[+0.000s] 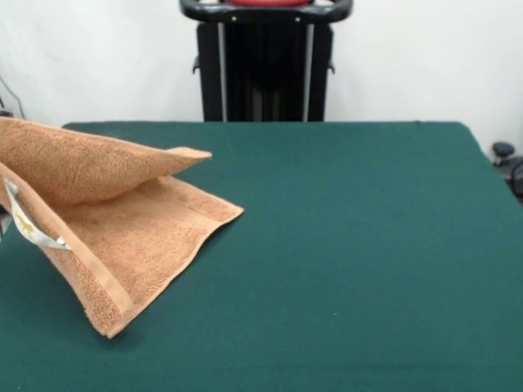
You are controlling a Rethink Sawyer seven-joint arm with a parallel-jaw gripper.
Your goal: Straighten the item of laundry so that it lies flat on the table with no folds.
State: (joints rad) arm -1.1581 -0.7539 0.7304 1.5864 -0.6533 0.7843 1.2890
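Observation:
An orange-tan terry towel [114,212] lies at the left of the dark green table [351,245], partly lifted. Its upper layer rises toward the left edge of the front view and folds over the lower layer, forming a tent-like flap. A woven border band runs along its near edge, and a white label [24,220] hangs from its left edge. One corner points toward the near side at the lower left. What holds the raised part up lies beyond the left edge of the view. The gripper does not show.
The black pedestal [265,61] stands at the table's far side, against a white wall. A dark object [507,159] sits just off the table's right edge.

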